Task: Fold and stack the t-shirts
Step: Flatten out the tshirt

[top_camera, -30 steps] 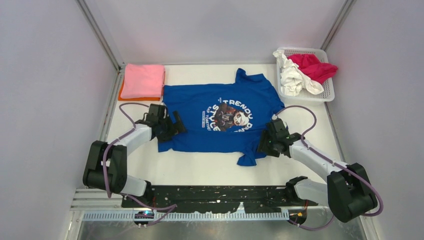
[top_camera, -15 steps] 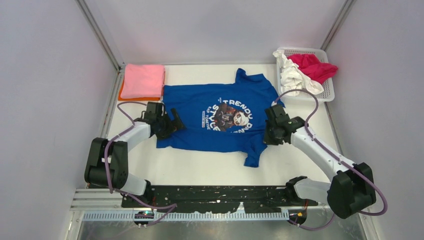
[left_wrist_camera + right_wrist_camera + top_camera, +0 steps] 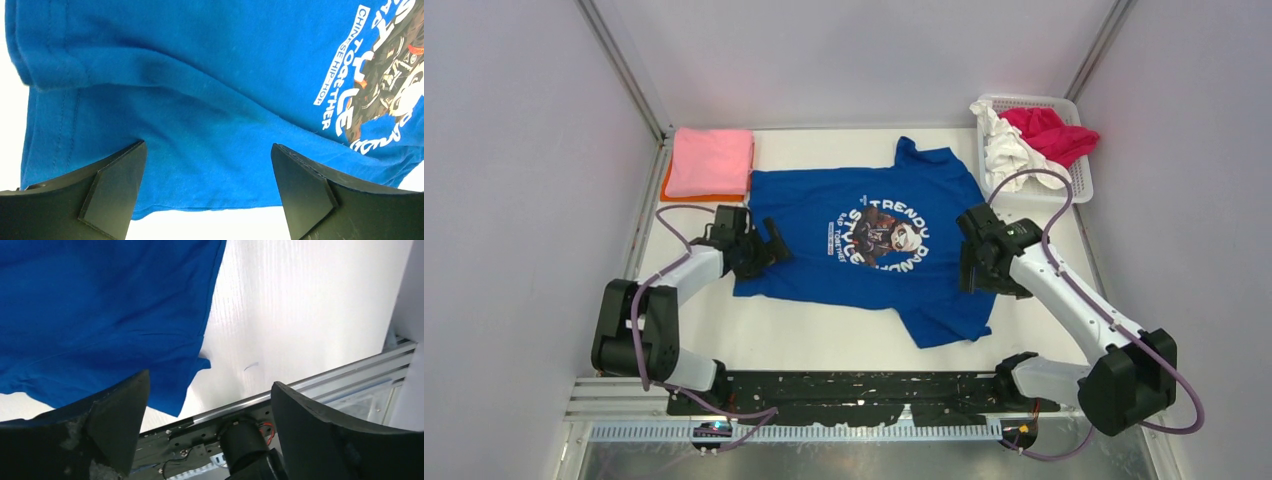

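A royal-blue t-shirt [image 3: 864,250] with a round dark graphic and white lettering lies spread flat, print up, in the middle of the table. My left gripper [image 3: 769,245] stands open at its left edge; in the left wrist view the blue t-shirt [image 3: 200,90] fills the frame and its hem runs between the open jaws of the left gripper [image 3: 207,165]. My right gripper [image 3: 977,280] hangs open over the shirt's right side. In the right wrist view the right gripper [image 3: 209,390] holds nothing, and the blue t-shirt [image 3: 100,315] lies beneath it.
A folded pink t-shirt [image 3: 711,160] lies on an orange one [image 3: 667,190] at the back left. The white mesh basket [image 3: 1076,185] at the back right holds a white t-shirt [image 3: 1009,155] and a crimson one [image 3: 1049,135]. Grey walls close in the sides.
My right gripper drew the shirt's bunched lower right part outward to the right, then opened and let go; that part now lies spread. The left gripper shifted slightly away.
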You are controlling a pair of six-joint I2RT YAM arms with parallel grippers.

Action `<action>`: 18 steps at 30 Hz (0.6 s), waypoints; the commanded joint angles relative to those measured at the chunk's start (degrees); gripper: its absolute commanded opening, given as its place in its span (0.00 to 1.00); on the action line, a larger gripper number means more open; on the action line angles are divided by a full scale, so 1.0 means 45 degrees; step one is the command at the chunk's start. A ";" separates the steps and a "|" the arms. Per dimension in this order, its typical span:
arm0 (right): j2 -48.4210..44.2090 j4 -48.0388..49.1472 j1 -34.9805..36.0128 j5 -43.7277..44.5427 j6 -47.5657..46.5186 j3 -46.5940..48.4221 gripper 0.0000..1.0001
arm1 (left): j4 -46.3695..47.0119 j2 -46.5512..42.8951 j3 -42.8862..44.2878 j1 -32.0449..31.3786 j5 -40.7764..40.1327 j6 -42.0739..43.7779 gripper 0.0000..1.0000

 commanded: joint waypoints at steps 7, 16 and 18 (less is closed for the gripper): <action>-0.3617 0.5285 0.0067 -0.0887 -0.0541 -0.1450 0.95 | -0.2403 -0.3936 -0.0986 0.0006 -0.1167 -0.0291 1.00; -0.4844 0.6211 0.0188 -0.5807 -0.0827 -0.3286 0.95 | -0.4322 -0.6864 -0.2256 0.0024 -0.3063 -0.0937 1.00; -0.4811 0.5844 0.0475 -0.6422 -0.0597 -0.3686 0.95 | -0.4373 -0.6882 -0.2315 0.0025 -0.3024 -0.0997 1.00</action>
